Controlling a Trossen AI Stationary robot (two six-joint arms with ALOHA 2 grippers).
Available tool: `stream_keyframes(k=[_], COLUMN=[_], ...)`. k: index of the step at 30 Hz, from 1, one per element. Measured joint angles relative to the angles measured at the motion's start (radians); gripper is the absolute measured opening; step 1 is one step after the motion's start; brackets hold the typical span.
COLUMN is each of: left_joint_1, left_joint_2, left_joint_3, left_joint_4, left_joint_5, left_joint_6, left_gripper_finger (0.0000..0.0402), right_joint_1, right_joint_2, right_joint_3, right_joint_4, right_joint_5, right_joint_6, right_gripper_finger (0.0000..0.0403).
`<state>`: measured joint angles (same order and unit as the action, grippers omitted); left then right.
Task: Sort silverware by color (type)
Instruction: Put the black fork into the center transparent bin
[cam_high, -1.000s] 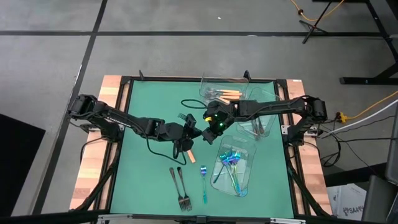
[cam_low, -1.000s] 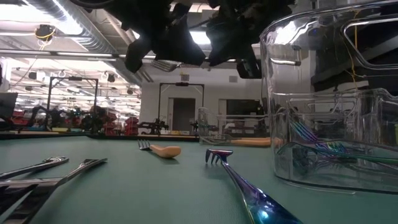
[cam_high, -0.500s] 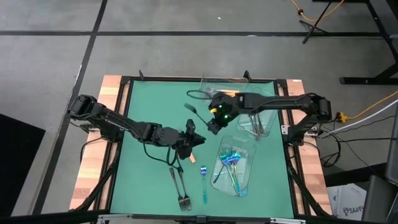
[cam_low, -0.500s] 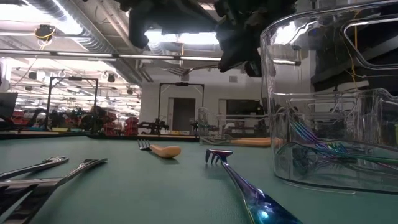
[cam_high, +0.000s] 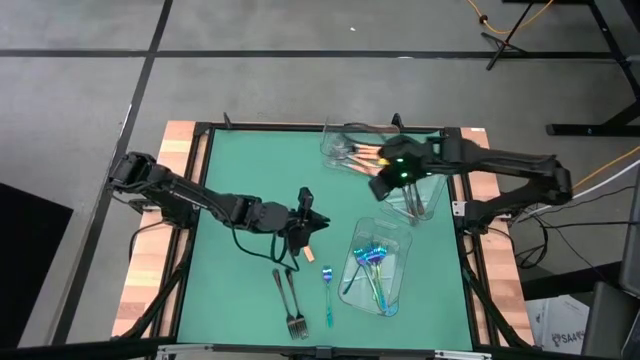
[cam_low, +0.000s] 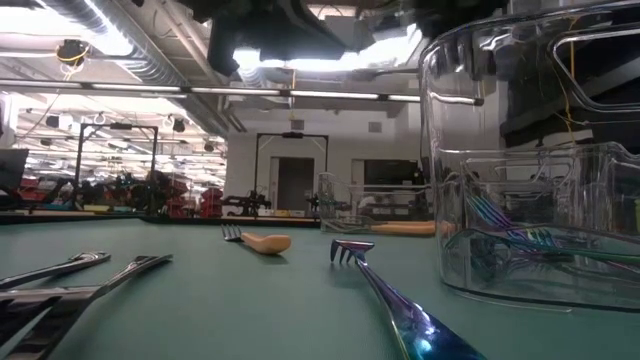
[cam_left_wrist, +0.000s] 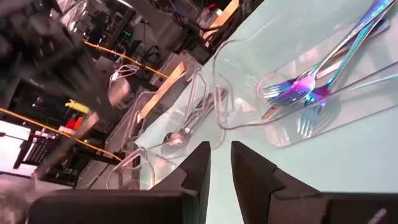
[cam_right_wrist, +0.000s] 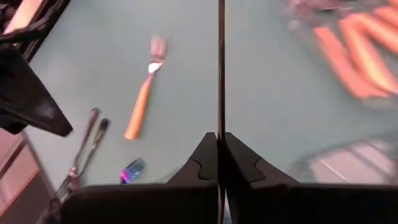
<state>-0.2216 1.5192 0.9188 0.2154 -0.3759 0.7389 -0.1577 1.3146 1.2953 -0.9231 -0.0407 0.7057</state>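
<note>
My right gripper (cam_high: 381, 188) hangs high over the far right trays, shut on a dark fork (cam_right_wrist: 221, 62) that shows as a thin dark line ahead of its fingers. My left gripper (cam_high: 305, 222) hovers mid-table, its fingers (cam_left_wrist: 200, 167) slightly apart with nothing between them. Just near of it an orange-handled fork (cam_high: 307, 247) lies flat on the green mat. Two dark forks (cam_high: 291, 300) and an iridescent blue fork (cam_high: 327, 295) lie near the front edge. My right gripper pinches the dark fork (cam_right_wrist: 221, 127) between its two shut fingers. The fork runs straight on past the fingertips, along the fingers, and shows edge-on. The fingers slant down toward the table's left. The fork is lifted clear of the mat; which end is held I cannot tell.
Three clear trays stand at the right: one with orange forks (cam_high: 352, 150) at the far edge, one with dark forks (cam_high: 418, 202) beside it, one with blue forks (cam_high: 375, 268) nearer. In the low view a tall clear tray wall (cam_low: 540, 150) fills the right side.
My right gripper has risen and swung away from my left gripper toward the table's far right, over the trays, carrying the dark fork clear of the mat. It has tipped further downward. The forks on the mat have stayed where they were.
</note>
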Motion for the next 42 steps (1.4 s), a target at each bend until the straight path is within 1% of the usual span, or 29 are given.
stream_keyframes(k=[5, 10, 16, 21, 24, 29, 31, 34, 37, 42], left_joint_1=[0.015, 0.028, 0.035, 0.035, 0.035, 0.036, 0.036, 0.04, 0.04, 0.04], left_joint_2=[0.0, 0.0, 0.0, 0.0, 0.0, 0.0, 0.0, 0.0, 0.0, 0.0], left_joint_3=[0.0, 0.0, 0.0, 0.0, 0.0, 0.0, 0.0, 0.0, 0.0, 0.0], left_joint_4=[-0.004, -0.005, -0.005, -0.005, -0.005, -0.005, -0.006, -0.006, -0.005, -0.005], left_joint_5=[0.0, 0.0, 0.0, 0.0, 0.0, 0.0, -0.001, 0.0, 0.0, 0.0], left_joint_6=[-0.005, -0.005, -0.005, -0.006, -0.007, -0.007, -0.007, -0.007, -0.007, -0.007], left_gripper_finger=[0.0057, 0.0057, 0.0057, 0.0057, 0.0057, 0.0057, 0.0057, 0.0057, 0.0057, 0.0057], right_joint_1=[0.0, 0.0, 0.0, 0.0, 0.0, 0.0, 0.0, 0.0, 0.0, 0.0], right_joint_2=[-0.117, -0.214, -0.275, -0.287, -0.307, -0.334, -0.348, -0.358, -0.358, -0.355], right_joint_3=[0.0, 0.0, -0.001, -0.017, -0.091, -0.279, -0.358, -0.463, -0.547, -0.636], right_joint_4=[-0.147, -0.259, -0.394, -0.468, -0.465, -0.432, -0.368, -0.223, -0.114, -0.024], right_joint_5=[0.164, 0.274, 0.362, 0.394, 0.397, 0.389, 0.378, 0.327, 0.282, 0.241], right_joint_6=[0.074, 0.145, 0.235, 0.299, 0.319, 0.389, 0.399, 0.399, 0.398, 0.426], right_gripper_finger=[0.0, 0.0, 0.0, 0.0, 0.0, 0.0, 0.0, 0.0, 0.0, 0.0])
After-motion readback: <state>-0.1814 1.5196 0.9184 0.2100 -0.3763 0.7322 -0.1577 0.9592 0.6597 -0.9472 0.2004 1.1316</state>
